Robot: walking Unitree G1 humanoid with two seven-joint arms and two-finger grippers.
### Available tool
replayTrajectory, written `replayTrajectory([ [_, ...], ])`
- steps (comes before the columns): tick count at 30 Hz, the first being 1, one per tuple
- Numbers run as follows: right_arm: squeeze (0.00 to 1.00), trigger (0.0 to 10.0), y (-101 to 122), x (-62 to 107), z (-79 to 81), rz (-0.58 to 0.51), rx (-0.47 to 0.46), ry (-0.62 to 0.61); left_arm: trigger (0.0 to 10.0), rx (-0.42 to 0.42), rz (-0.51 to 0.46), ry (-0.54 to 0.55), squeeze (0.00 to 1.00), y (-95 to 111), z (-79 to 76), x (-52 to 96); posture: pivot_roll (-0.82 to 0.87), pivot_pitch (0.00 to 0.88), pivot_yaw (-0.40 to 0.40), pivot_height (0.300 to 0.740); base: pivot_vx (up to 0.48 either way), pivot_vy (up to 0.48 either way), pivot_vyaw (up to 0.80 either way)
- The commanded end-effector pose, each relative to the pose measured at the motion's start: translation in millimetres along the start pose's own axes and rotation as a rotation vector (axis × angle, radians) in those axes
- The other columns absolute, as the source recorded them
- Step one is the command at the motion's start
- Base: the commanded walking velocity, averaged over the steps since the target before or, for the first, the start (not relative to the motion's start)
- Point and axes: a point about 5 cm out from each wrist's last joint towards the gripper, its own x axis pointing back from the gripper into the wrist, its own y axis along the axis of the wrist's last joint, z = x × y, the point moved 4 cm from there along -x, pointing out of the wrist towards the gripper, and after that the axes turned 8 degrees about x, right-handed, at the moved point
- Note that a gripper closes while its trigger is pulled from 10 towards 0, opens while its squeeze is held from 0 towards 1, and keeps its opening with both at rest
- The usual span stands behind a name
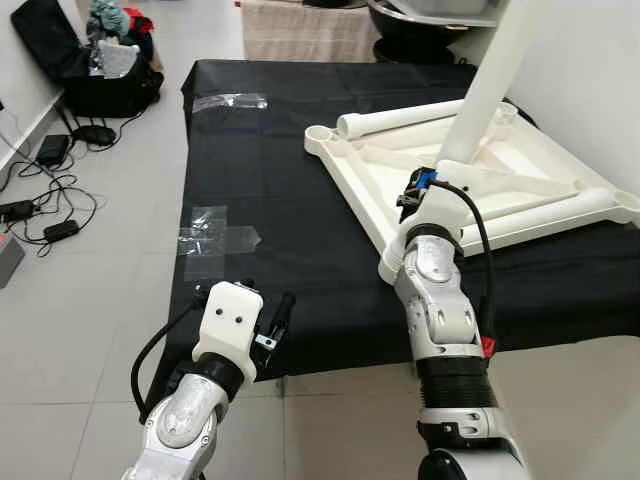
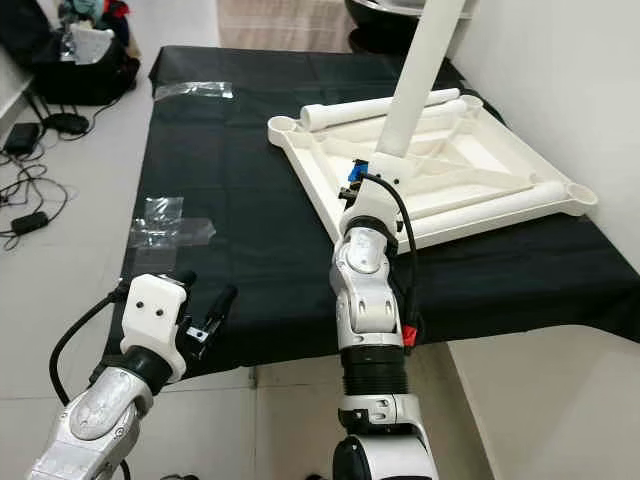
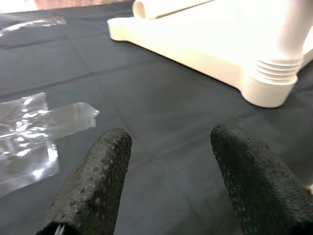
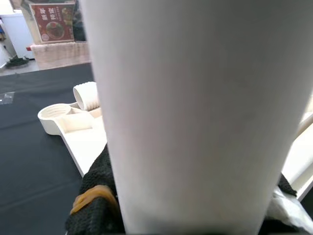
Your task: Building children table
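Observation:
A white children's table top [image 1: 540,160] lies upside down on the black-covered table [image 1: 270,200]. One white leg [image 1: 490,80] stands upright in its near corner socket [image 3: 274,83]. My right gripper [image 1: 438,175] is shut around the base of this leg, and in the right wrist view the black fingers [image 4: 98,196] press its sides. Two more loose legs [image 1: 400,120] [image 1: 560,205] lie on the underside. At the cloth's front left edge my left gripper [image 1: 275,320] hovers open, holding nothing, its fingertips [image 3: 105,161] apart above the cloth.
Clear plastic tape pieces [image 1: 215,235] [image 1: 230,100] lie on the black cloth. On the tiled floor at left are a black bag [image 1: 100,75] and cables with power adapters [image 1: 50,190]. A white wall [image 1: 600,60] stands close on the right.

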Motion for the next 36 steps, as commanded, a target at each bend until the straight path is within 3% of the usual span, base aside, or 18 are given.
replayTrajectory([
  [1,0.0,10.0,-15.9,10.6,17.7,0.062,-0.031,0.087,10.0,0.013,0.016,-0.002,0.0,-5.8,-1.8,1.9,0.08,0.19,-0.11,0.74,0.0,0.0,0.0],
  [2,1.0,10.0,-12.5,13.2,17.0,0.033,-0.017,0.113,10.0,0.013,0.017,-0.002,0.0,-6.4,-2.1,2.0,0.08,0.183,-0.111,0.74,0.0,0.0,0.0],
  [5,1.0,10.0,-9.2,17.0,8.8,-0.01,0.011,0.132,10.0,0.015,0.019,-0.005,0.0,-7.5,-2.9,1.8,0.08,0.18,-0.113,0.74,0.0,0.0,0.0],
  [6,0.0,10.0,-9.5,16.6,4.6,-0.019,-0.01,0.173,10.0,0.016,0.019,-0.006,0.0,-7.8,-3.2,1.6,0.07,0.179,-0.11,0.74,0.0,0.0,0.0],
  [9,0.0,10.0,-9.1,14.8,-1.8,-0.04,-0.026,0.226,10.0,0.017,0.019,-0.007,0.0,-8.2,-3.5,1.2,0.07,0.176,-0.111,0.74,0.0,0.0,0.0],
  [11,0.0,10.0,-9.6,14.5,0.0,-0.038,-0.076,0.324,10.0,0.018,0.018,-0.007,0.0,-8.4,-3.6,1.0,0.07,0.176,-0.111,0.74,0.0,0.0,0.0],
  [12,0.0,10.0,-9.5,13.9,0.5,-0.041,-0.127,0.462,10.0,0.018,0.017,-0.011,0.0,-8.3,-4.1,0.3,0.07,0.172,-0.107,0.74,0.0,0.0,0.0],
  [16,0.0,10.0,-7.9,12.6,-3.6,-0.052,-0.138,0.512,10.0,0.018,0.016,-0.012,0.0,-8.2,-4.4,-0.1,0.07,0.172,-0.107,0.74,0.0,0.0,0.0],
  [19,0.0,10.0,-4.7,11.8,-4.0,-0.053,-0.152,0.704,10.0,0.018,0.015,-0.013,0.0,-8.7,-5.2,-0.5,0.07,0.163,-0.111,0.74,0.0,0.0,0.0],
  [21,0.0,10.0,-3.3,11.7,-4.2,-0.051,-0.156,0.753,10.0,0.018,0.015,-0.014,0.0,-8.9,-5.4,-0.5,0.07,0.163,-0.111,0.74,0.0,0.0,0.0],
  [22,0.0,10.0,-2.3,12.8,-1.2,-0.023,-0.181,0.863,10.0,0.018,0.016,-0.015,0.0,-9.3,-5.9,-0.4,0.07,0.16,-0.109,0.74,0.0,0.0,0.0],
  [25,0.0,10.0,-2.8,16.6,7.0,-0.006,-0.144,1.02,10.0,0.018,0.015,-0.017,0.0,-9.3,-6.4,-0.9,0.08,0.163,-0.112,0.74,0.0,0.0,0.0],
  [31,0.0,10.0,-2.2,9.9,22.7,-0.013,-0.073,1.152,10.0,0.015,0.014,-0.016,0.0,-8.7,-6.3,-0.3,0.09,0.169,-0.114,0.74,0.0,0.0,0.0],
  [36,0.0,10.0,-1.3,7.2,27.9,-0.023,-0.053,1.173,10.0,0.013,0.014,-0.013,0.0,-8.1,-6.0,0.5,0.1,0.174,-0.115,0.74,0.0,0.0,0.0],
])
